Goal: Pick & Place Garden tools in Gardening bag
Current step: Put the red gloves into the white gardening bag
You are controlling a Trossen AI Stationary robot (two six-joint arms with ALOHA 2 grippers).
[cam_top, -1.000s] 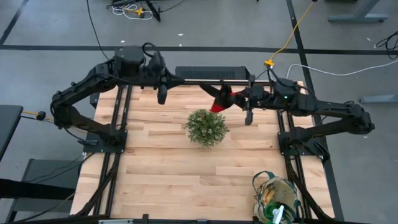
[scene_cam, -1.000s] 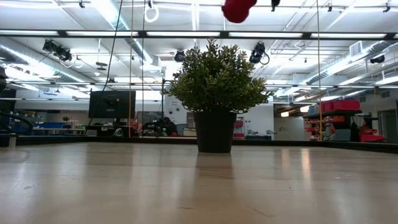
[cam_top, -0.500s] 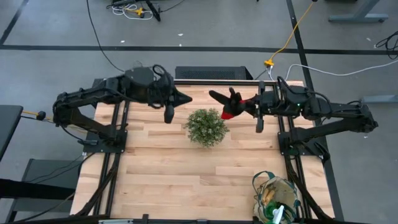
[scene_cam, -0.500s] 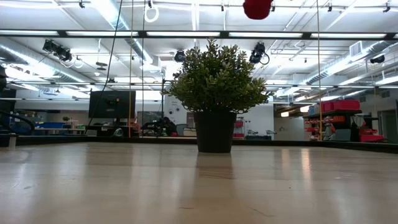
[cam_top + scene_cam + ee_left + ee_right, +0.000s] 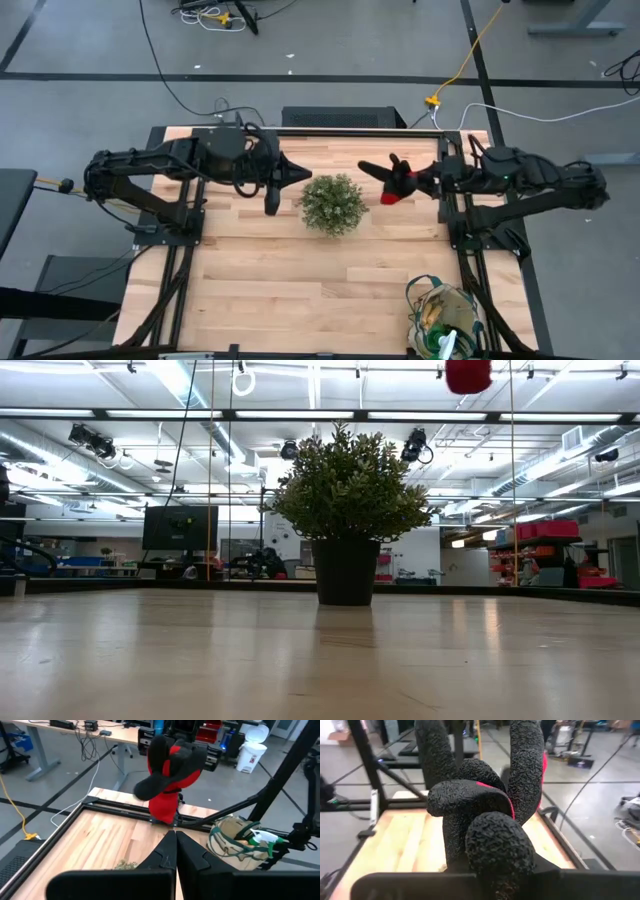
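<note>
Both arms reach inward, left claw [image 5: 303,171] closed, right claw [image 5: 418,181] clamped.

plant [image 5: 333,204]: bushy green, dark pot, mid-table | table [image 5: 260,280]: light wood | yellow cable [image 5: 470,60]: on floor

Plant [image 5: 333,204] mid-table, between both tools; glove [image 5: 391,182] at its right; bag [image 5: 445,319] on the near right corner
</note>
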